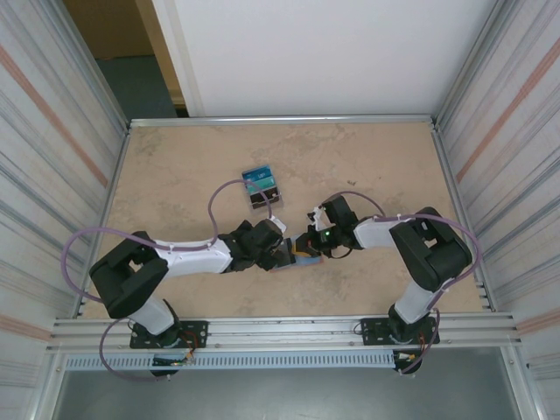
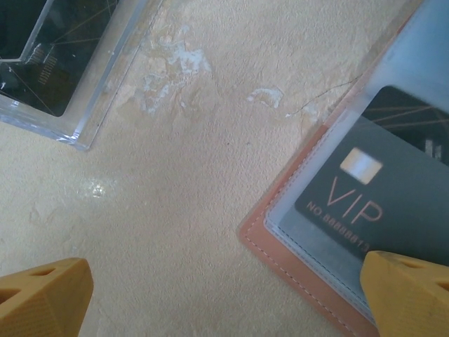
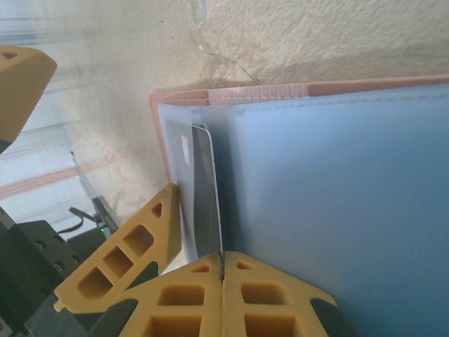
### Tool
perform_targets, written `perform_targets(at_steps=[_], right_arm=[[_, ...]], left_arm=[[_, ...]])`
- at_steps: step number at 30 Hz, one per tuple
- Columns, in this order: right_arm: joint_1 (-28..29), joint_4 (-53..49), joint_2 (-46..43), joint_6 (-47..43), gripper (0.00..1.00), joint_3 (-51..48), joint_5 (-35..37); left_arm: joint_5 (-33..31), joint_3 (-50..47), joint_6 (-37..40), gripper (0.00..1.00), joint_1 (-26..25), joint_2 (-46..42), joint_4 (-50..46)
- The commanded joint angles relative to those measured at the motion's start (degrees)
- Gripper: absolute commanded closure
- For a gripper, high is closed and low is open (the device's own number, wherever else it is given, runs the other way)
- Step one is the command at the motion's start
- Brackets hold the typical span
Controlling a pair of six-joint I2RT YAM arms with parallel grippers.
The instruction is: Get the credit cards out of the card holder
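The left gripper [image 2: 224,298] is spread wide over the corner of the pink card holder [image 2: 261,237] at lower right. The right gripper [image 3: 223,270] is pressed together at the edge of a dark credit card [image 3: 205,203].

Salmon-pink, blue-lined card holder [image 2: 270,246]; dark credit cards [image 2: 393,189]

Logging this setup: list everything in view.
card holder: one, salmon pink, blue lining, open between the arms.
credit cards: at least two, a dark grey VIP one and a dark line-patterned one, in the holder's clear pocket.
card stand: one, clear, beyond the holder.
stand's cards: count unclear, blue, teal and black, in the stand.
table: one, beige.
left pincer: one, yellow, open, one finger over the holder's edge.
right pincer: one, yellow, shut at a card's end.
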Motion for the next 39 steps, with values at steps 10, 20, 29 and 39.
perform_targets(at_steps=[10,20,29,39], right_arm=[[-1.0,-8.5,-4.6,-4.7,1.00,1.9,4.7],[-0.9,-10.5,-5.7,-5.6,1.00,2.6,5.9],[-0.8,-10.6,-5.6,-5.7,1.00,2.9,5.3],[-0.6,-7.7,-5.6,-3.9,0.95,2.2,3.1]], left_arm=[[-0.2,0.1,0.8,0.01,-0.4,-0.5,-4.7],[1.4,2.3,2.3,0.01,-0.4,-4.0,-3.3],[2.9,5.0,4.3,0.01,-0.4,-0.9,-0.2],[3.4,5.7,3.6,0.01,-0.4,4.2,-0.2]])
